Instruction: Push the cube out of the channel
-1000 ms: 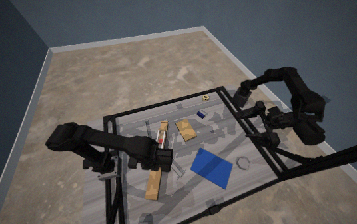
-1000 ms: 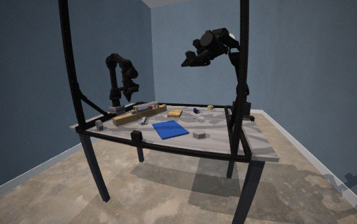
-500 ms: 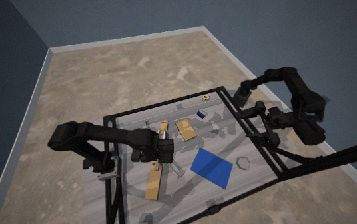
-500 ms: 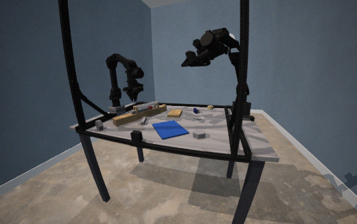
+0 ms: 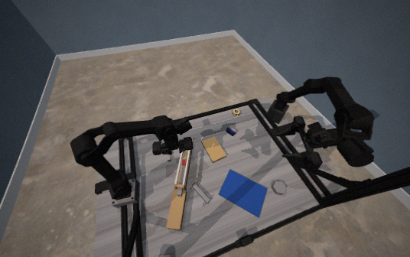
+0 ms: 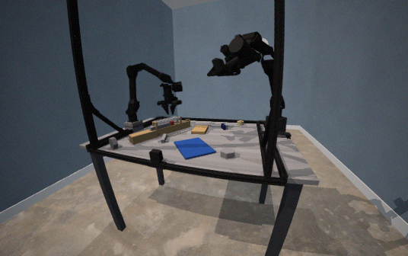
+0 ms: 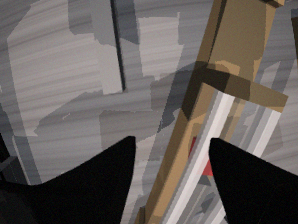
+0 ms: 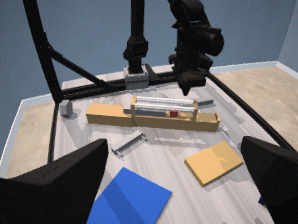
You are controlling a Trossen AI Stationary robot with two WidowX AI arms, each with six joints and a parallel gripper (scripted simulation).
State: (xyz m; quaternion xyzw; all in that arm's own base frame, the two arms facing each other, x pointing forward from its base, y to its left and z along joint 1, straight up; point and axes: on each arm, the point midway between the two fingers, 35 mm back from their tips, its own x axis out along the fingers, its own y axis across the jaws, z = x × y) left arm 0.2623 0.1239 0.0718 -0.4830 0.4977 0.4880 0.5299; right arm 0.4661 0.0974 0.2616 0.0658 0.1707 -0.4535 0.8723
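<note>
The tan channel (image 5: 180, 185) with clear side rails lies on the table left of centre. The small red cube (image 5: 183, 162) sits inside it near its far end. It also shows in the right wrist view (image 8: 174, 113) and partly in the left wrist view (image 7: 205, 163). My left gripper (image 5: 172, 146) hangs above the channel's far end, well clear of it, with its fingers apart and empty. My right gripper (image 6: 213, 70) is raised high over the table's right side, and its fingers are wide open and empty.
A blue mat (image 5: 243, 192), a tan plate (image 5: 213, 148), a grey bracket (image 5: 203, 192), a grey hex nut (image 5: 279, 187), a small blue cylinder (image 5: 231, 131) and a gold ring (image 5: 235, 112) lie on the table. Black frame posts stand around the edges.
</note>
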